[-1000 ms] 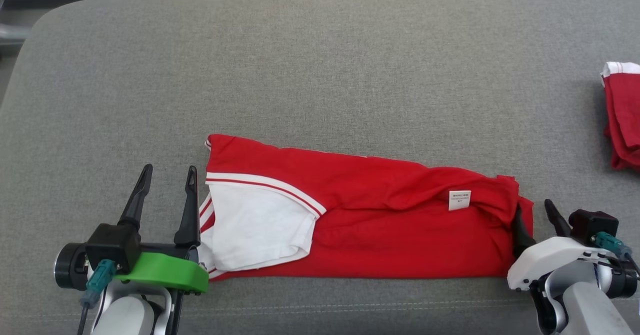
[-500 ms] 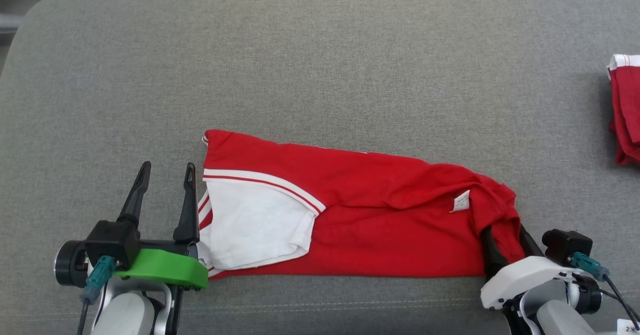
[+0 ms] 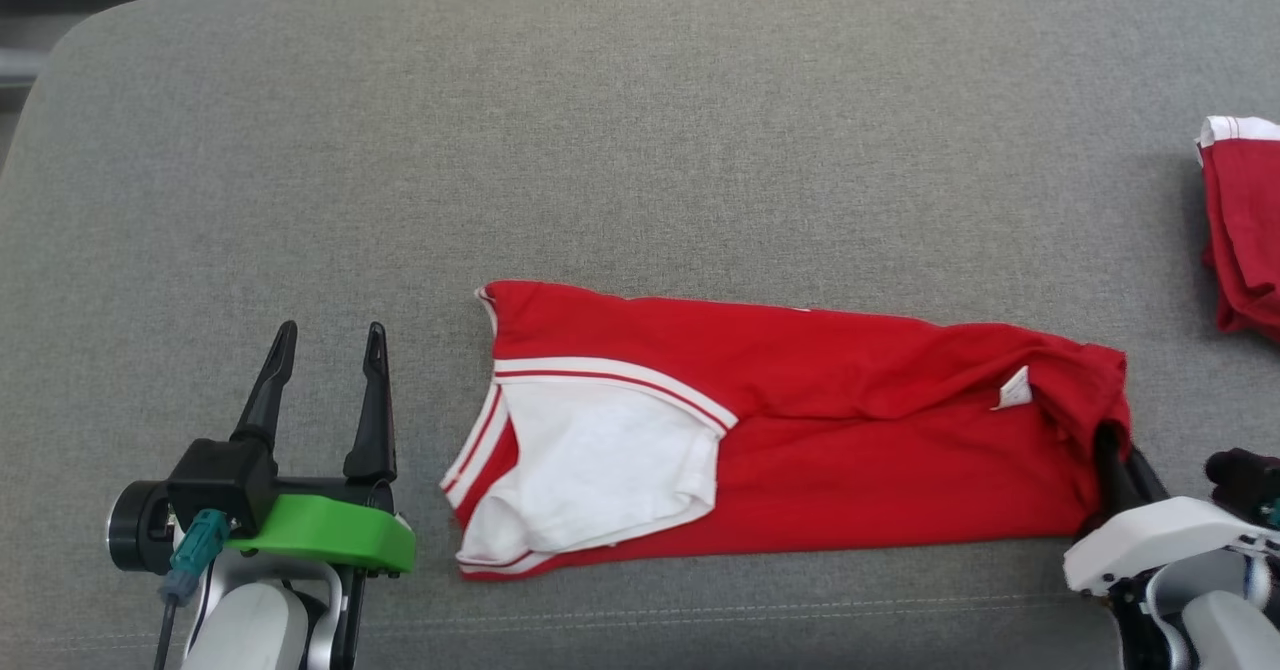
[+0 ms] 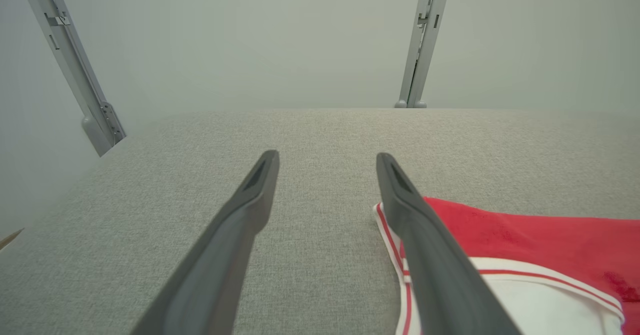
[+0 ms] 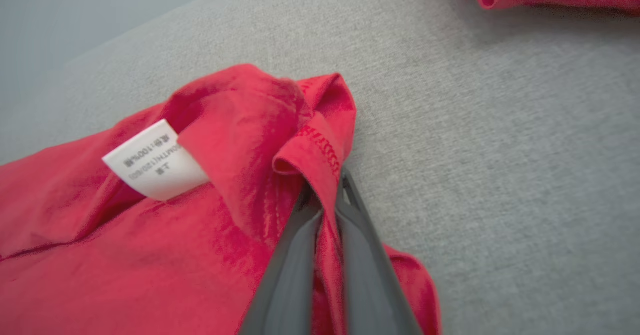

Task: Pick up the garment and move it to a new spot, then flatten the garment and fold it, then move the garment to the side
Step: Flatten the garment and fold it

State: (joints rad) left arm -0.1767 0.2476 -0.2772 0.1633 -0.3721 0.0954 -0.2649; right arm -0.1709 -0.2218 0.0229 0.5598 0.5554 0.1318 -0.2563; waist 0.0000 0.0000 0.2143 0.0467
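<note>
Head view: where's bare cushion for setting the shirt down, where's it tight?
Free: the wide band of grey cushion beyond the folded red garment, from the cushion's left end to the second red garment at right; also a narrow strip between the open left tool and the garment. Crowded: near-right corner, where the right tool pinches the hem.

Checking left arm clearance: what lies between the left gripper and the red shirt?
Nothing but bare grey cushion. In the head view a plain strip of it separates the open left gripper from the collar end of the shirt.
</note>
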